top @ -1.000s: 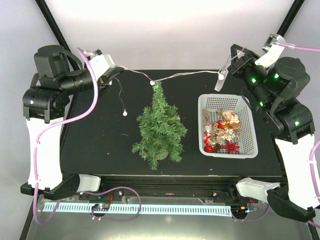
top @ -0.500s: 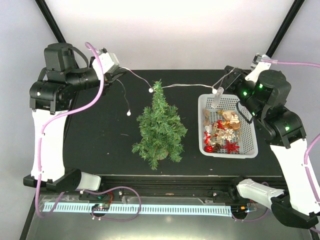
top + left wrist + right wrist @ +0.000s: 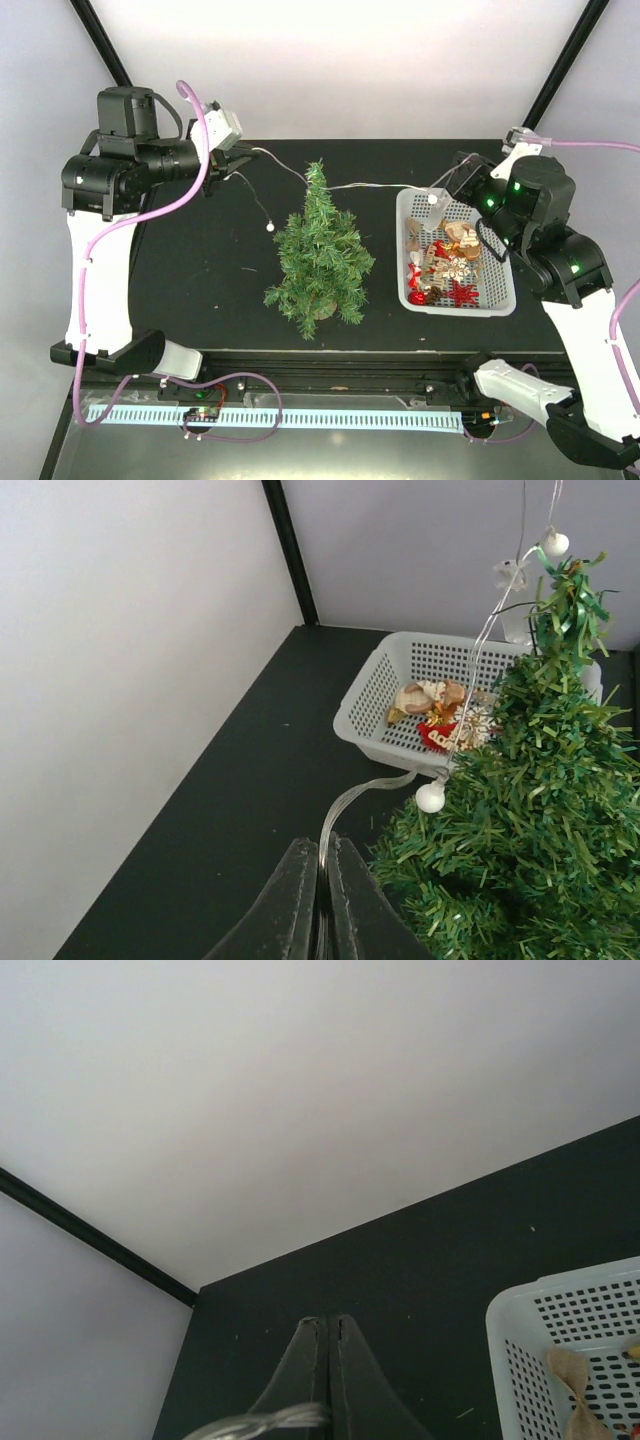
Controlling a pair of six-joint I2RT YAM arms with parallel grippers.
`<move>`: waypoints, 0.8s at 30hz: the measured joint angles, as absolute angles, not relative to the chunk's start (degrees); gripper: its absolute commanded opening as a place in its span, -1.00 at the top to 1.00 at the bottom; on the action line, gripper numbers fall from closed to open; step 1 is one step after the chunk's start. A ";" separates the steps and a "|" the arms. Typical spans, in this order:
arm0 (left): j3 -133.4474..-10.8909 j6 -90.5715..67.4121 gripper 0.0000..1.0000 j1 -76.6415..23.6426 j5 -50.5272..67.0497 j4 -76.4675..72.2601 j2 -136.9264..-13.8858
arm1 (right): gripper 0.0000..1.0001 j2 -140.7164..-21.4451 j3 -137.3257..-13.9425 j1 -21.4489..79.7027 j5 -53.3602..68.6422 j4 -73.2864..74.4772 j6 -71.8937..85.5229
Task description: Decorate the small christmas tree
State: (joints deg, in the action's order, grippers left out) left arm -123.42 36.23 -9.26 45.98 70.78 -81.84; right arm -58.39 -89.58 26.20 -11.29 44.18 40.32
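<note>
The small christmas tree (image 3: pixel 320 250) stands mid-table, dark green and upright, with no ornaments on it. A thin clear light string (image 3: pixel 370 184) with white bulbs runs from my left gripper (image 3: pixel 230 160) across the tree's tip to my right gripper (image 3: pixel 446 190). One bulb (image 3: pixel 270 227) hangs on a loose end left of the tree. In the left wrist view my left gripper (image 3: pixel 322 846) is shut on the string (image 3: pixel 350 800), close to the tree (image 3: pixel 520 820). In the right wrist view my right gripper (image 3: pixel 327 1322) is shut on the string (image 3: pixel 260 1422).
A white basket (image 3: pixel 504 262) with several red, gold and tan ornaments stands right of the tree. It also shows in the left wrist view (image 3: pixel 375 695) and the right wrist view (image 3: pixel 515 1325). My right gripper hovers over its back edge.
Both grippers have moved inward and lower with the string. The right one came down toward the basket's back edge. The string now sits lower on the tree's tip, and the hanging bulb shifted right.
</note>
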 measured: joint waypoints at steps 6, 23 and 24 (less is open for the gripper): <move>-123.42 36.40 0.87 -10.55 45.32 71.18 -81.87 | 0.98 -56.47 -87.96 26.20 -11.90 46.61 40.29; -123.37 35.90 0.92 -18.44 41.12 71.07 -83.99 | 0.98 -53.82 -81.84 26.20 -10.31 51.88 39.20; -123.37 35.88 0.92 -18.55 41.36 71.07 -84.01 | 0.98 -53.32 -81.87 26.20 -10.31 52.12 39.03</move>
